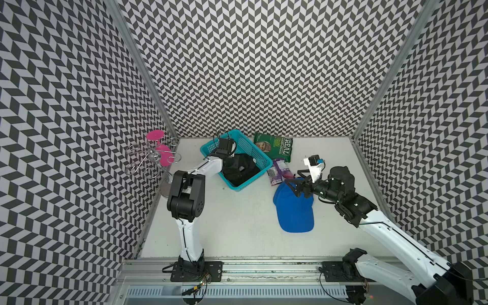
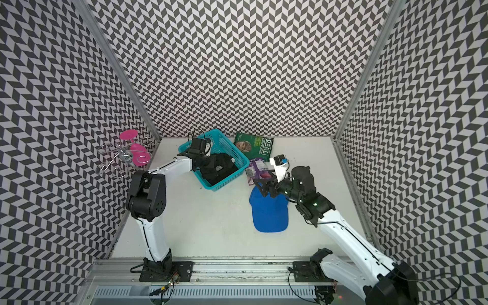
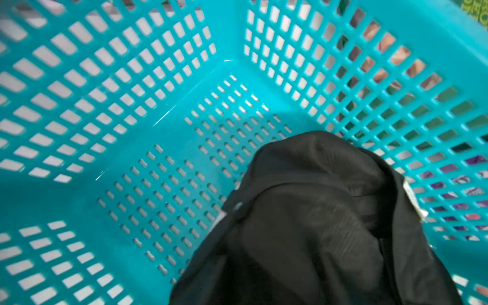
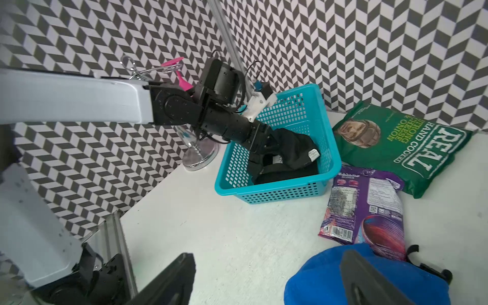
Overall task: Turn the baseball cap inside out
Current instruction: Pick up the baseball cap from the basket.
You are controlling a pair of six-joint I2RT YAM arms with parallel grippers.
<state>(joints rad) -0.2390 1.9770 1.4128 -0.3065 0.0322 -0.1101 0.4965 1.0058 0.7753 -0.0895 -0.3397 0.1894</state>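
The cap [image 1: 293, 211], blue, lies flat on the counter [image 1: 237, 232] at about 4 o'clock from its middle, with the brim toward 6 o'clock and the crown toward 12. The right pincer [image 1: 293, 188] hangs over the crown's 12 o'clock end with its jaws wide apart. In the right wrist view one finger [image 4: 369, 277] is over the blue cloth and the other [image 4: 171, 277] over bare counter. A purple packet [image 1: 280, 171] sits just beside the cap at 12 o'clock, with a green crisp bag [image 1: 274, 146] beyond it. At 11 o'clock from the cap stands a teal basket [image 1: 253, 148] holding black cloth [image 1: 241, 169]. The left pincer [image 4: 265, 144] reaches into the basket with its tips buried in that cloth; I cannot tell whether they grip it. At the counter's 9 o'clock edge a wire stand [image 4: 198, 158] carries a pink glass [image 1: 163, 155].
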